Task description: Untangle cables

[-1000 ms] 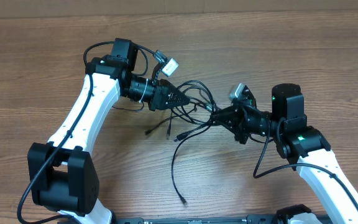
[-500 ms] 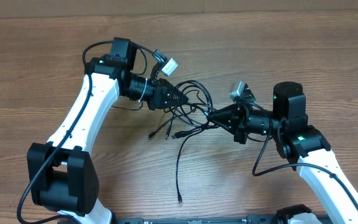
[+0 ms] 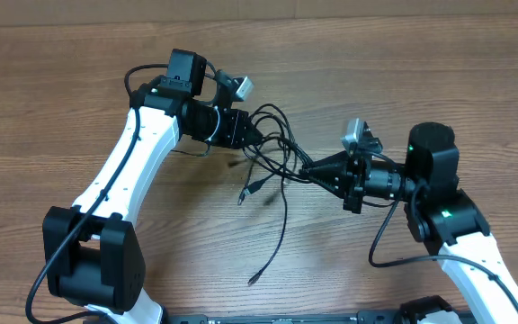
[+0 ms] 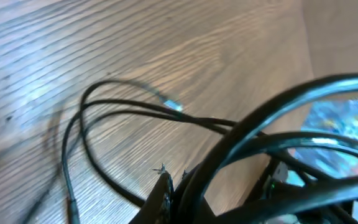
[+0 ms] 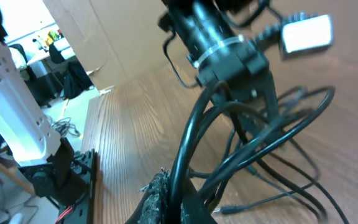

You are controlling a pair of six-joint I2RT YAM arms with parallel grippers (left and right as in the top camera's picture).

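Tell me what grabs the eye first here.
A tangle of thin black cables is stretched above mid-table between the two arms. The left tool and right tool each pinch one side of it. One loose strand trails toward the near edge of the wooden table, ending in a small plug.

Bright, even light; close cables [image 4: 222, 155] blurred in wrist views, perhaps motion.
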